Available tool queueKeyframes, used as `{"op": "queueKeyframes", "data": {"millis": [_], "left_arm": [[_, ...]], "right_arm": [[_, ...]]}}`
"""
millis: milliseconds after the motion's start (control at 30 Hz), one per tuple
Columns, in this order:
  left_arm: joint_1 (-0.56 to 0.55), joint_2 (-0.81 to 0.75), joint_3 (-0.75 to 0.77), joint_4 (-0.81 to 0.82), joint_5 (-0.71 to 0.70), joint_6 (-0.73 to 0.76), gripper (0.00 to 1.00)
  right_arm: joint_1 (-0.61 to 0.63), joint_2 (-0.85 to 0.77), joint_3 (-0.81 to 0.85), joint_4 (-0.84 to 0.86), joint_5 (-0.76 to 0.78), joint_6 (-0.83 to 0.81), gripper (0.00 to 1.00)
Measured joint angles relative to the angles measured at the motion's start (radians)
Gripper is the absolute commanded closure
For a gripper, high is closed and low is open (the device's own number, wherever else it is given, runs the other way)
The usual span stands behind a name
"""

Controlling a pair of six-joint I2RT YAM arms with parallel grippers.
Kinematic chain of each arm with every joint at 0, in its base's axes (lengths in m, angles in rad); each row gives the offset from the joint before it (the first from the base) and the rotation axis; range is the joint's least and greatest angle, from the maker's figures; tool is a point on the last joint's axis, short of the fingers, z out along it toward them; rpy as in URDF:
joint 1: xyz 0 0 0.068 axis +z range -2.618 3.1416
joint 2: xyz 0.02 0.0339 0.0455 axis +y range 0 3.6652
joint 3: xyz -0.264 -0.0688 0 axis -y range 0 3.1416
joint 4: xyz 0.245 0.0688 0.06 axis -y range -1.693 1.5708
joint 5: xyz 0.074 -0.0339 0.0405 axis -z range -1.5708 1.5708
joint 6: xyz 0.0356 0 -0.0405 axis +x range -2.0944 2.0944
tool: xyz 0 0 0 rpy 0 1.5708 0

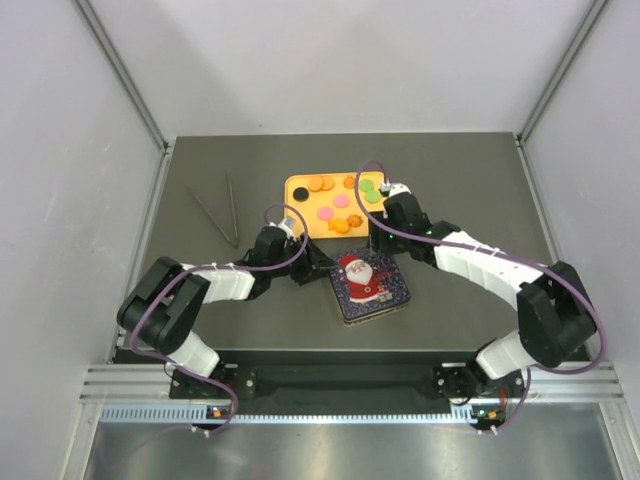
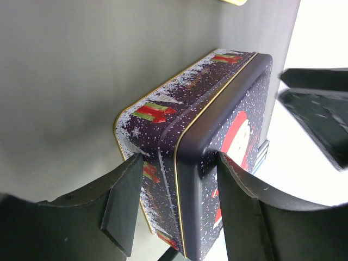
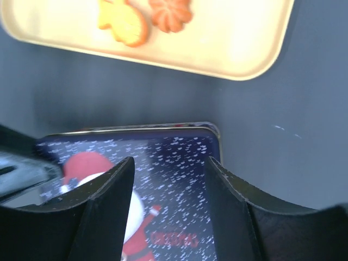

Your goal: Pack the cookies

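Note:
The cookies [image 1: 338, 203] lie on a yellow tray [image 1: 296, 220] at mid table: orange, pink, green and one black. Two orange ones [image 3: 124, 22] show on the tray [image 3: 239, 43] in the right wrist view. A closed dark blue Santa tin [image 1: 370, 285] lies flat in front of the tray. My left gripper [image 1: 312, 269] is open, its fingers [image 2: 122, 201] astride the tin's far left corner, one by the base and one by the lid. My right gripper [image 1: 384, 246] is open and empty just above the far part of the tin's lid [image 3: 174, 163].
A pair of thin dark tongs [image 1: 222, 210] lies on the table left of the tray. The right gripper's black fingers [image 2: 318, 114] show beyond the tin in the left wrist view. Grey walls close in the table on three sides.

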Motion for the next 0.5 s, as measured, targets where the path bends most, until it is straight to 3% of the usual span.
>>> {"op": "queueKeyframes", "data": {"millis": [300,500], "left_arm": [[-0.003,0.000,0.000,0.004,-0.008,0.000,1.00],[-0.006,0.000,0.000,0.006,-0.014,0.000,1.00]], "right_arm": [[0.030,-0.060,0.030,-0.046,-0.042,-0.007,0.52],[0.140,-0.031,0.088,-0.077,-0.052,-0.007,0.58]]}}
